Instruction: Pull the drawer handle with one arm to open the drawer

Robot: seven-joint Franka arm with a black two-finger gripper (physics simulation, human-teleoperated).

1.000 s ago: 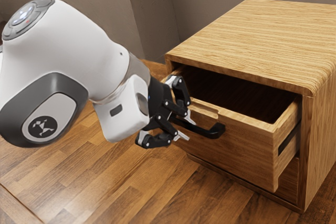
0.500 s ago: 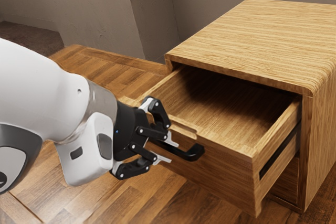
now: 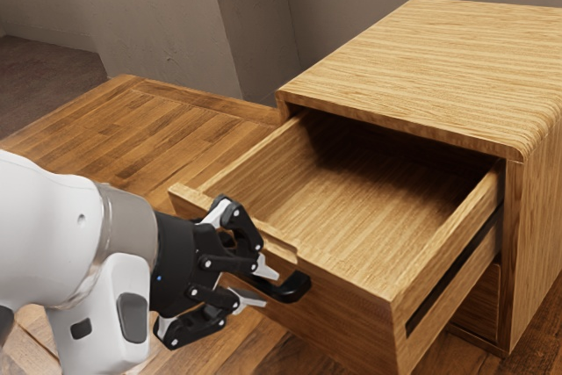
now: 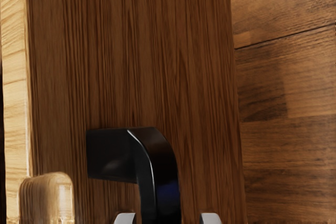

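A wooden cabinet [image 3: 439, 59] stands at the exterior view's right. Its top drawer [image 3: 351, 217] is pulled far out toward the lower left, and its inside is bare. A black bar handle [image 3: 294, 288] sits on the drawer's front. My black gripper [image 3: 257, 285] is shut on that handle, one finger above it and one below. In the wrist view the handle [image 4: 149, 166] curves out of the drawer front [image 4: 131, 51] straight ahead of my hand, with silver fingertips [image 4: 124, 216] on either side of it.
A shut lower drawer [image 3: 483, 309] sits under the open one. The wooden plank surface [image 3: 132, 129] stretches away behind my arm toward a grey wall [image 3: 158, 15]. My white forearm [image 3: 61, 270] fills the lower left.
My hand has drawn back toward the exterior view's lower left with the handle in its grip. The drawer has slid much farther out of the cabinet.
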